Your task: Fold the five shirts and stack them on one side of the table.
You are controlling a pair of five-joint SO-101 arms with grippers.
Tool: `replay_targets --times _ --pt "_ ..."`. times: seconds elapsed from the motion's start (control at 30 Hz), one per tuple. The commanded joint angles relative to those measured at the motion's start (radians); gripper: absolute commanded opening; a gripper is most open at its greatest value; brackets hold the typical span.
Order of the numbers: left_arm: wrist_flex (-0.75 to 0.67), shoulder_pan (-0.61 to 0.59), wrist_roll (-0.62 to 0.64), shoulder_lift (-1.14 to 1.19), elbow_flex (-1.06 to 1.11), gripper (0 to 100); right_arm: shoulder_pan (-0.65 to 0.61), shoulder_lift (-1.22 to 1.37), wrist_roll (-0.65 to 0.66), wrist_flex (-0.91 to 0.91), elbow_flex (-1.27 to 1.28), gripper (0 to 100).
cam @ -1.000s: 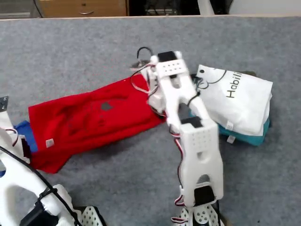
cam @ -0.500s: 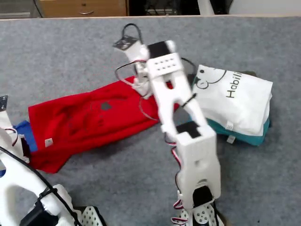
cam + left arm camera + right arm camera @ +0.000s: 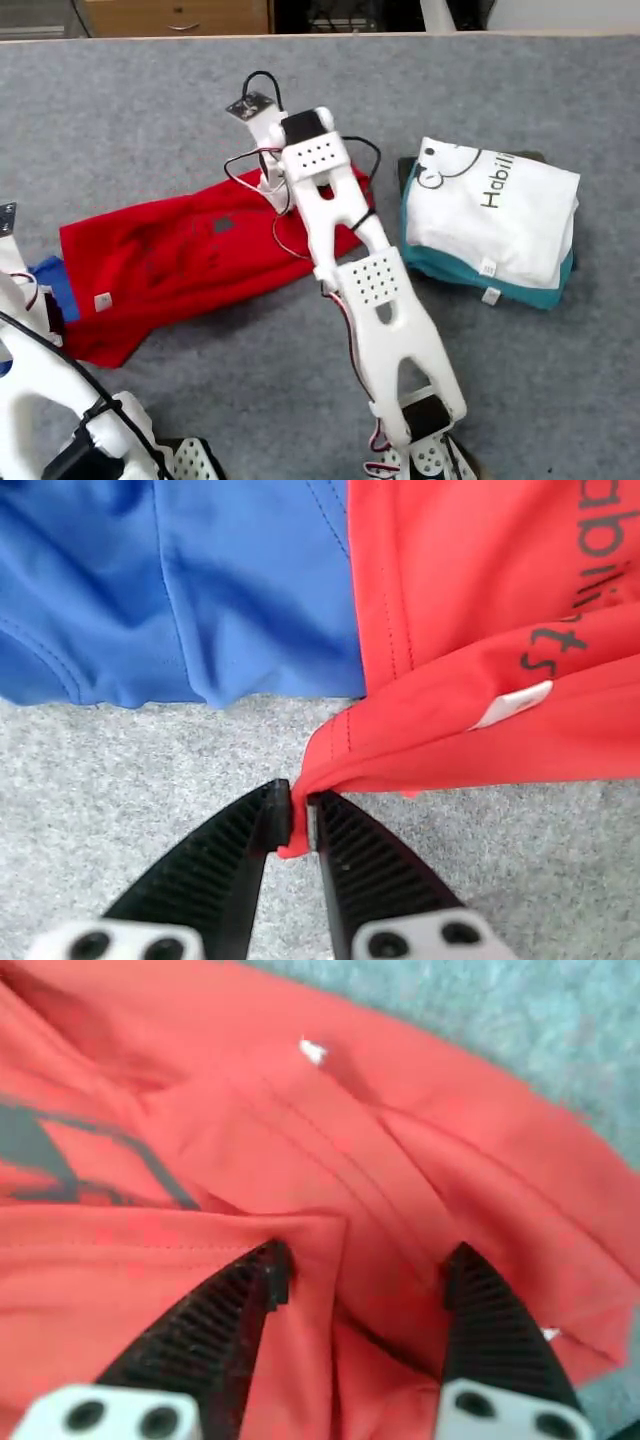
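Note:
A red shirt (image 3: 170,250) lies spread out over the left and middle of the grey table, with a blue shirt (image 3: 55,280) poking out beneath its left end. In the left wrist view my left gripper (image 3: 300,815) is shut on a corner of the red shirt (image 3: 480,630), right beside the blue shirt (image 3: 170,590). My right arm (image 3: 315,160) reaches over the red shirt's right end. There my right gripper (image 3: 365,1265) stands open just above the red cloth (image 3: 300,1160), with a fold between its fingers. A folded white shirt (image 3: 500,215) tops a teal one (image 3: 520,290) at the right.
The folded stack sits close to the right arm's elbow side. Bare grey table (image 3: 150,110) stretches behind the red shirt and along the front (image 3: 250,400). A wooden drawer unit (image 3: 175,15) stands beyond the far edge.
My right arm has swung left, away from the white stack, and now sits over the red shirt's right end. The left arm and the shirts have not moved.

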Motion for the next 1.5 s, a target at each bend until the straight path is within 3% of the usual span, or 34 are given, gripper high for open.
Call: replay_targets --times 0.0,0.43,1.07,1.13,1.3,1.47 --pt "-0.005 -0.007 -0.003 -0.015 -0.002 3 -0.035 -0.018 -0.026 0.014 -0.071 26.5" --pt "-0.006 -0.007 -0.003 -0.015 -0.001 3 -0.069 -0.315 -0.046 0.011 0.358 26.5" --pt "-0.006 -0.012 -0.003 -0.025 0.061 3 -0.115 -0.222 -0.049 -0.092 0.361 26.4" --pt "-0.006 -0.012 -0.003 -0.025 0.061 3 -0.115 -0.222 -0.049 -0.092 0.361 24.2" --pt "-0.006 -0.013 -0.003 -0.025 0.059 3 -0.115 -0.222 -0.043 -0.094 0.361 8.1" --pt "-0.006 -0.013 -0.003 -0.025 0.053 3 -0.080 -0.222 -0.041 -0.107 0.361 9.7"
